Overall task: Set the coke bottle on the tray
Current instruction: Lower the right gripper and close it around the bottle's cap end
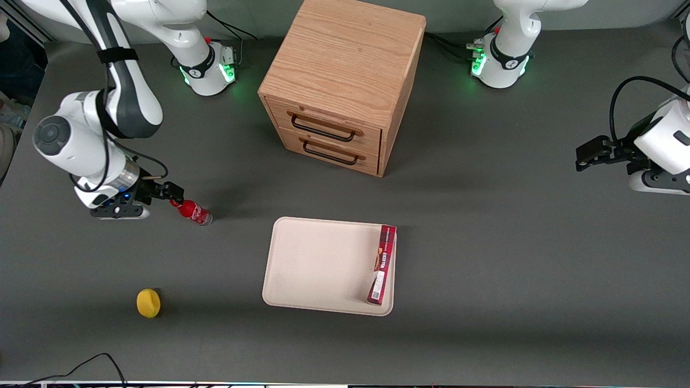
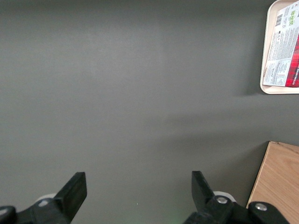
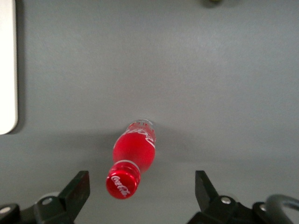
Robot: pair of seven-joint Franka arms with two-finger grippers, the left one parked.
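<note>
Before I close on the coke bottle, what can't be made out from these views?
- Gripper open above the coke bottle; wrist view cuts off the fingers' upper parts, so their height over the table is unclear.
- Front view: fingers hide the bottle's cap, so contact cannot be told.
- Tray: the dark-red box hides the rim beneath it.
- Cabinet: contents hidden by shut drawers.

Front camera looks steeply down on the table (image 1: pixel 485 242); both wrist cameras face it closely.

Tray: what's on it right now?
On the tray lies only a long dark-red box, along its edge toward the parked arm. What the box covers is hidden. The coke bottle stands on the table, below the open gripper fingers.
</note>
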